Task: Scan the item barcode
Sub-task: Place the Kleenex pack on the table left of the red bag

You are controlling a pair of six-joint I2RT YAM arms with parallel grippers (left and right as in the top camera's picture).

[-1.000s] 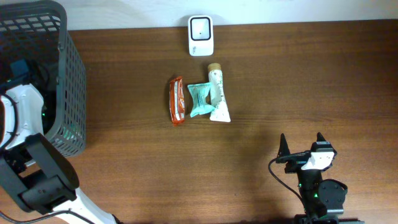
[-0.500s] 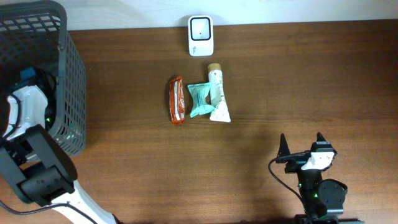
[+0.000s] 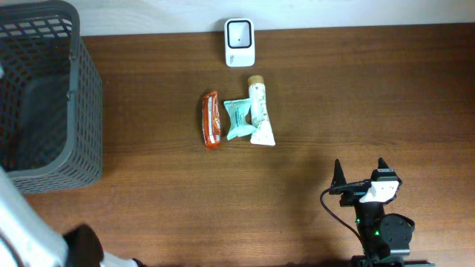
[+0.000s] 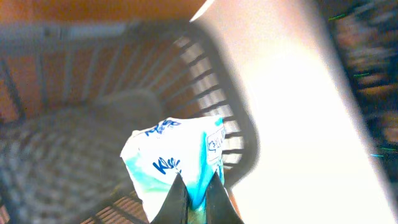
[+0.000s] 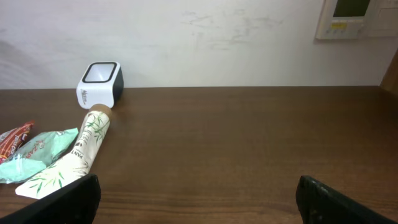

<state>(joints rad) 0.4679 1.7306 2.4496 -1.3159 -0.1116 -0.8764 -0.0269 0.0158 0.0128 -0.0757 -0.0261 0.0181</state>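
In the left wrist view my left gripper (image 4: pixel 197 186) is shut on the lower edge of a white and blue packet (image 4: pixel 177 155), held above the dark mesh basket (image 4: pixel 56 155). The picture is blurred. From overhead only a white blur of the left arm (image 3: pixel 18 222) shows at the bottom left. The white scanner (image 3: pixel 240 42) stands at the table's far edge; the right wrist view shows the scanner (image 5: pixel 99 84) too. My right gripper (image 3: pixel 360 170) rests open near the front right with nothing between its fingers (image 5: pixel 68 202).
The basket (image 3: pixel 44 96) fills the far left corner. A red snack bar (image 3: pixel 211 119), a teal packet (image 3: pixel 237 119) and a pale tube (image 3: pixel 260 111) lie together mid-table, in front of the scanner. A wall runs behind the table.
The left gripper has shut on the white and blue packet. The left arm has risen out of the basket and mostly left the overhead view. The right arm has not moved.
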